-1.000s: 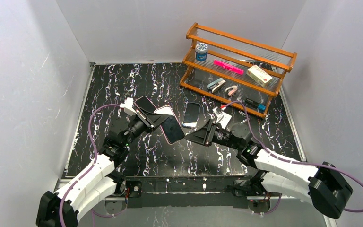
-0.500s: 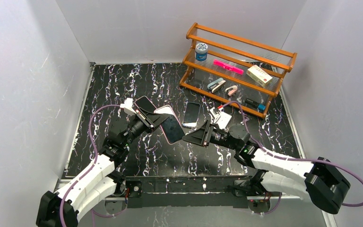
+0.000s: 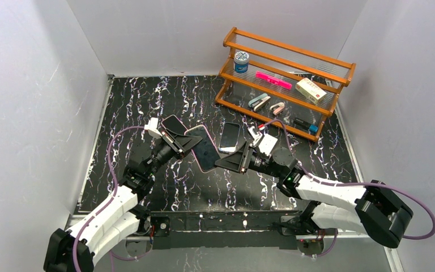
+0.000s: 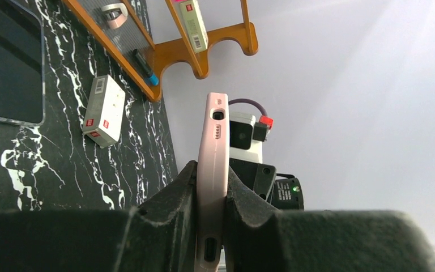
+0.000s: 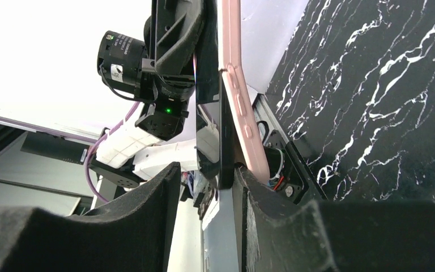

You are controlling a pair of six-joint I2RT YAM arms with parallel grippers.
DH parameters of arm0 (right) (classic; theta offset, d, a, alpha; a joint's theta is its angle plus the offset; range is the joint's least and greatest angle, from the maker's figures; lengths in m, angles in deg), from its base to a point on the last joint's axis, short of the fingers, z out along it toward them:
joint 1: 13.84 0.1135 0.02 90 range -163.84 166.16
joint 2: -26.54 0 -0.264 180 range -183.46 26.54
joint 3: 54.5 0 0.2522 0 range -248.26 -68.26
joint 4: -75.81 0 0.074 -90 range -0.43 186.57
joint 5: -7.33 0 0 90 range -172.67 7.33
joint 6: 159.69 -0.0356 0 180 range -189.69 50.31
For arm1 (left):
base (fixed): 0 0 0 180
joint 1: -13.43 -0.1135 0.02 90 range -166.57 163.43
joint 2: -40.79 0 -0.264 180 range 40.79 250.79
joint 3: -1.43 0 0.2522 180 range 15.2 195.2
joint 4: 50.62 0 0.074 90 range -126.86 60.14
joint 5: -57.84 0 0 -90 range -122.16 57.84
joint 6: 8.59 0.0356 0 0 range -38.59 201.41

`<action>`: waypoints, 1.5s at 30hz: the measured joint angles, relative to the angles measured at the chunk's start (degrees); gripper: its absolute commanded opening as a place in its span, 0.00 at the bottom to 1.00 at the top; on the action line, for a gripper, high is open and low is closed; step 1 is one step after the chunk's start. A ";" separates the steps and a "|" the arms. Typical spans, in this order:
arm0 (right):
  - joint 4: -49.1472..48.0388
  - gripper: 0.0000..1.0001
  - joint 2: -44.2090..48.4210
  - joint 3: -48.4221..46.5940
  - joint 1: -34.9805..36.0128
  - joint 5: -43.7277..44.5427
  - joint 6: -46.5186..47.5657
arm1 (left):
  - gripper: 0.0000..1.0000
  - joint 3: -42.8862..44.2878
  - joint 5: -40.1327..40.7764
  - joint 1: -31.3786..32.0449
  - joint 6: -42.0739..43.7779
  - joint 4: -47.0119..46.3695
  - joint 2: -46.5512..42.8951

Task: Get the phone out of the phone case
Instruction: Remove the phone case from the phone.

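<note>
Where my left gripper [image 4: 210, 173] closes narrowly, its two dark fingers [image 4: 170, 209] pinch the pink phone case [image 4: 212, 133] edge-on and hold it up off the table, tilted, with its port end pointing away from me. My right gripper [image 5: 208, 170] stands partly open around the near end of the same bundle. The dark phone [image 5: 225, 130] sits between its fingers, against the right-hand one, with a clear gap to the left-hand one, so I am not clamping it. At that end the case bows away from the phone's edge, though further up the two lie together. From above, my right fingers cover the phone's lower corner [image 3: 207, 152], and from my left wrist only the pink rim shows, so I cannot tell there how far the phone is seated. Below lies a black, white-veined table [image 3: 147, 96], bearing a second phone [image 3: 229, 137] and a small white box [image 4: 103, 110]. A wooden rack [image 3: 340, 73] of small items stands at the far right, and plain white walls [image 3: 34, 85] close the space in.
</note>
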 measured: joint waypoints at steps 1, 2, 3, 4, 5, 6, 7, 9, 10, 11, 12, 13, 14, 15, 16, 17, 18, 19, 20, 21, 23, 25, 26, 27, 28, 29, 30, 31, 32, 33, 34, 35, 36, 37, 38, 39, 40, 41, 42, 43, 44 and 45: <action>-0.55 0.46 -0.63 -0.35 0.02 -0.07 -0.02 | 0.00 -0.04 -0.20 0.11 -0.13 -0.15 0.00; -1.01 0.46 -1.31 -0.90 0.02 -0.22 -0.02 | 0.00 -0.07 -0.28 0.33 -0.28 -0.50 0.00; -1.31 0.45 -1.84 -1.31 0.07 -0.31 -0.02 | 0.00 -0.07 -0.17 0.63 -0.37 -0.92 0.00; -1.92 0.44 -2.54 -1.84 0.07 -0.55 -0.02 | 0.00 -0.09 -0.04 0.94 -0.42 -1.36 0.00; -2.51 0.43 -3.23 -2.36 0.11 -0.83 0.00 | 0.00 -0.09 0.13 1.29 -0.42 -1.79 0.00; -2.99 0.42 -3.89 -2.80 0.11 -1.18 0.02 | 0.00 -0.09 0.33 1.60 -0.31 -2.19 0.00; -3.61 0.40 -4.63 -3.19 0.11 -1.49 0.00 | 0.00 -0.09 0.48 1.84 -0.15 -2.58 0.00; -4.26 0.37 -5.75 -3.80 0.11 -1.86 0.00 | 0.01 -0.09 0.76 2.34 0.39 -3.13 0.00; -4.59 0.34 -6.25 -4.04 0.11 -2.03 0.00 | 0.06 -0.09 0.87 2.49 0.72 -3.45 0.00; -5.05 0.30 -6.93 -4.35 0.11 -2.27 0.00 | 0.12 -0.09 0.94 2.62 1.18 -3.82 0.00; -5.42 0.24 -7.61 -4.70 0.11 -2.49 -0.02 | 0.19 -0.09 0.96 2.71 1.66 -4.09 0.00; -5.79 0.20 -8.20 -4.96 0.11 -2.69 -0.02 | 0.27 -0.09 0.98 2.73 2.16 -4.33 0.00; -6.27 0.15 -8.70 -5.05 0.11 -2.80 -0.13 | 0.36 -0.09 0.96 2.73 2.64 -4.61 0.00; -6.75 0.11 -9.01 -5.05 0.11 -2.78 -0.28 | 0.47 -0.09 0.68 2.75 3.13 -4.92 -0.09; -7.45 0.07 -9.16 -5.09 0.13 -2.75 -0.55 | 0.55 -0.15 0.07 3.08 3.65 -4.87 -0.28; -7.80 0.04 -9.18 -5.18 0.15 -2.64 -0.79 | 0.60 -0.28 -0.46 3.52 4.48 -4.76 -0.61; -7.87 0.01 -9.18 -5.25 0.13 -2.21 -1.09 | 0.65 -0.39 -1.20 4.11 4.96 -4.66 -1.18; -7.87 0.01 -9.18 -5.25 0.09 -1.73 -1.31 | 0.70 -0.55 -1.84 4.63 5.70 -4.37 -2.08; -7.80 0.01 -9.14 -5.25 -0.04 -1.44 -1.42 | 0.74 -0.59 -2.01 5.16 6.75 -3.56 -3.28; -7.78 0.01 -9.05 -5.25 -0.07 -1.27 -1.55 | 0.78 -0.59 -2.12 5.35 7.82 -2.75 -4.46; -7.06 0.01 -8.26 -5.25 -0.17 -0.52 -1.57 | 0.83 -0.55 -1.84 5.42 10.19 -0.33 -6.91; -5.70 0.01 -6.67 -5.22 -0.70 0.66 -1.53 | 0.84 -0.42 -0.98 5.42 12.63 2.86 -9.42; -5.18 0.01 -5.70 -5.18 -0.98 1.29 -1.46 | 0.84 -0.24 -0.26 5.42 14.40 5.11 -10.99; -4.83 0.01 -4.83 -5.16 -1.22 1.81 -1.44 | 0.84 -0.02 0.26 5.42 15.65 6.75 -12.02; -4.33 0.01 -3.69 -5.11 -1.49 2.54 -1.42 | 0.84 0.44 0.90 5.42 17.22 8.85 -13.20; -3.93 0.01 -2.73 -5.07 -1.60 3.19 -1.42 | 0.84 0.92 1.53 5.42 18.71 10.82 -14.08; -3.61 0.01 -1.75 -5.07 -1.81 3.82 -1.42 | 0.84 1.29 1.90 5.42 19.74 12.11 -14.62; -3.43 0.01 -0.94 -5.07 -1.90 4.44 -1.42 | 0.84 1.55 2.16 5.42 20.83 13.29 -15.13; -3.39 0.01 -0.33 -5.07 -1.95 4.96 -1.42 | 0.84 1.60 2.25 5.42 21.84 14.21 -15.54; -3.39 0.01 -0.07 -5.07 -1.95 5.09 -1.42 | 0.84 1.60 2.16 5.42 22.21 14.64 -15.56; -3.34 0.01 0.07 -5.07 -1.95 5.14 -1.42 | 0.83 1.55 1.92 5.42 22.51 14.80 -15.32; -3.26 0.01 0.04 -5.07 -1.95 5.14 -1.42 | 0.83 1.42 1.55 5.42 22.58 14.56 -14.91; -2.97 0.01 -0.02 -5.07 -1.95 5.11 -1.46 | 0.83 1.25 1.05 5.42 22.58 14.16 -14.38; -2.75 0.01 -0.09 -5.07 -1.95 5.14 -1.49 | 0.83 1.11 0.57 5.42 22.56 13.79 -13.86; -2.64 0.01 -0.17 -5.07 -1.95 5.16 -1.57 | 0.82 1.07 -0.02 5.42 22.56 13.38 -13.09; -2.60 0.01 -0.26 -5.07 -1.95 5.20 -1.68 | 0.82 1.03 -0.52 5.42 22.58 12.81 -12.20; -2.58 0.01 -0.35 -5.07 -1.95 5.20 -1.73 | 0.81 1.03 -1.11 5.42 22.58 12.28 -11.30; -2.60 0.01 -0.42 -5.07 -1.95 5.20 -1.75 | 0.79 1.03 -1.60 5.42 22.58 11.87 -10.45; -2.60 0.01 -0.46 -5.07 -1.95 5.20 -1.88 | 0.78 1.03 -2.01 5.44 22.56 11.52 -9.73; -2.58 0.01 -0.50 -5.07 -1.95 5.22 -1.86 | 0.77 1.01 -2.38 5.46 22.51 11.28 -9.11; -2.45 0.01 -0.52 -5.07 -1.95 5.27 -1.88 | 0.75 1.01 -2.67 5.46 22.49 10.97 -8.72; -2.34 0.01 -0.52 -5.07 -1.95 5.46 -1.90 | 0.75 0.90 -2.82 5.46 22.49 10.69 -8.59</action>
